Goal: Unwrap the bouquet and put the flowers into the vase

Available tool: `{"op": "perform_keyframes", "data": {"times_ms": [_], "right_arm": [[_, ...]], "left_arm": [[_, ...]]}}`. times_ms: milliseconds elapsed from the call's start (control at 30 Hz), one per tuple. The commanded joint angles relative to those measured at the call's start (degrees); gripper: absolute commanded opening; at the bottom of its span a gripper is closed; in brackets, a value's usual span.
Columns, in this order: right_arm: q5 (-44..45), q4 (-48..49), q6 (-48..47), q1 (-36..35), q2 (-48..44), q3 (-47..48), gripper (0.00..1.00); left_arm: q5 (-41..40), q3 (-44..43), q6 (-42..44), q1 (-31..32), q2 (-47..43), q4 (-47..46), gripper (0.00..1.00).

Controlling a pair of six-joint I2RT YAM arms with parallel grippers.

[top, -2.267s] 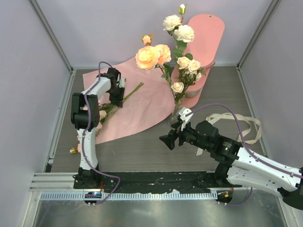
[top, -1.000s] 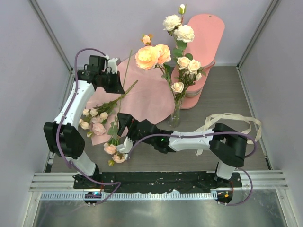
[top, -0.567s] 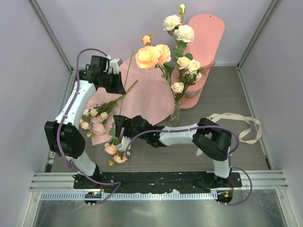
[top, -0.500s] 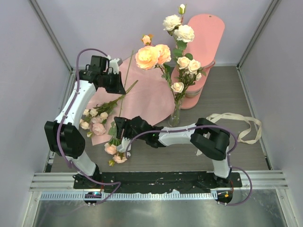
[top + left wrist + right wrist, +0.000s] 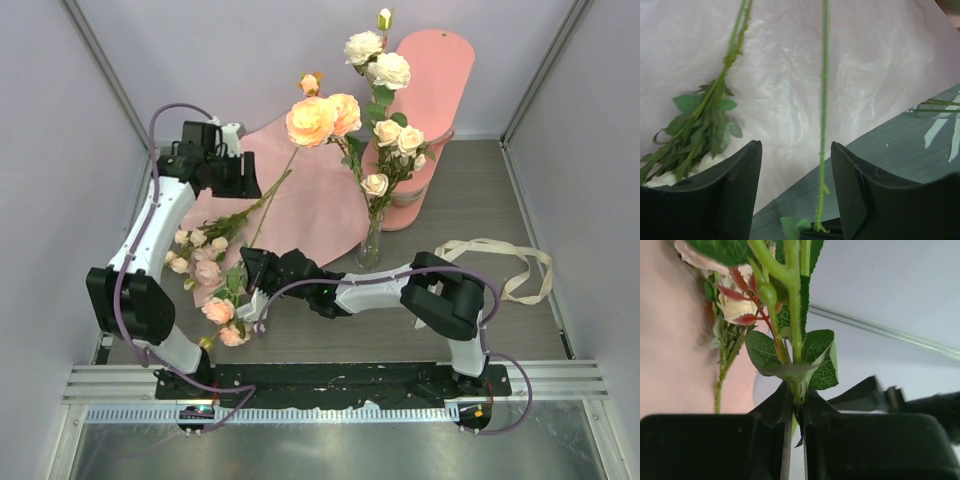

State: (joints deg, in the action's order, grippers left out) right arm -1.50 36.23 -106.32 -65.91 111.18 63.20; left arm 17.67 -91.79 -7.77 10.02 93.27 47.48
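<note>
Left end effector (image 5: 796, 150), upper left of the overhead frame, has just spread off the stem (image 5: 824, 100); right end effector (image 5: 795, 407) now pinches it, vase (image 5: 370, 250) next.

One vase (image 5: 370, 246), one ribbon (image 5: 500, 262) (two arms (image 5: 150, 226))

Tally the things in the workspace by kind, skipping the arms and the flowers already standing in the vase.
vase: 1
pink paper sheet: 1
pink shelf: 1
cream ribbon: 1
loose flower sprays: 3
Total: 7
</note>
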Motion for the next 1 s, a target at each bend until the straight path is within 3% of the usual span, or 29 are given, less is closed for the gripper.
{"op": "perform_keyframes", "data": {"times_ms": [0,167,367,433,633,667,800,900,967], "right_arm": [[-2.37,9.64,18.31,-0.62,-7.53,-3.42,0.01],[-3.34,12.47,41.59,-0.71,-15.62,-6.86,0.01],[1.23,12.29,79.38,-0.54,-28.35,-6.34,0.01],[5.71,6.25,91.48,-0.19,-31.88,-4.76,0.01],[15.56,-19.75,116.03,3.41,-43.84,4.28,0.01],[15.30,-28.84,117.82,5.59,-44.98,8.22,0.01],[11.00,-47.71,121.79,11.40,-47.98,18.52,0.01],[14.23,-58.53,118.28,11.77,-47.54,26.78,0.01],[20.99,-62.75,115.57,11.77,-47.72,31.25,0.01]], "left_arm": [[-8.15,4.49,-1.37,-3.69,-11.77,-8.62,0.64],[-17.22,11.71,-2.16,-6.15,-21.28,-17.85,0.73],[-18.55,12.43,-3.48,-8.17,-21.47,-18.22,0.74],[-17.94,12.16,-4.27,-9.05,-20.77,-17.95,0.73],[-14.25,11.98,-5.68,-9.76,-19.89,-18.22,0.72],[-13.90,12.07,-5.85,-9.84,-19.62,-18.30,0.71],[-11.53,11.98,-6.47,-9.76,-19.10,-18.48,0.71],[-11.08,12.07,-6.64,-9.76,-18.75,-18.74,0.70],[-11.08,12.07,-6.47,-9.76,-18.74,-18.57,0.70]]}}
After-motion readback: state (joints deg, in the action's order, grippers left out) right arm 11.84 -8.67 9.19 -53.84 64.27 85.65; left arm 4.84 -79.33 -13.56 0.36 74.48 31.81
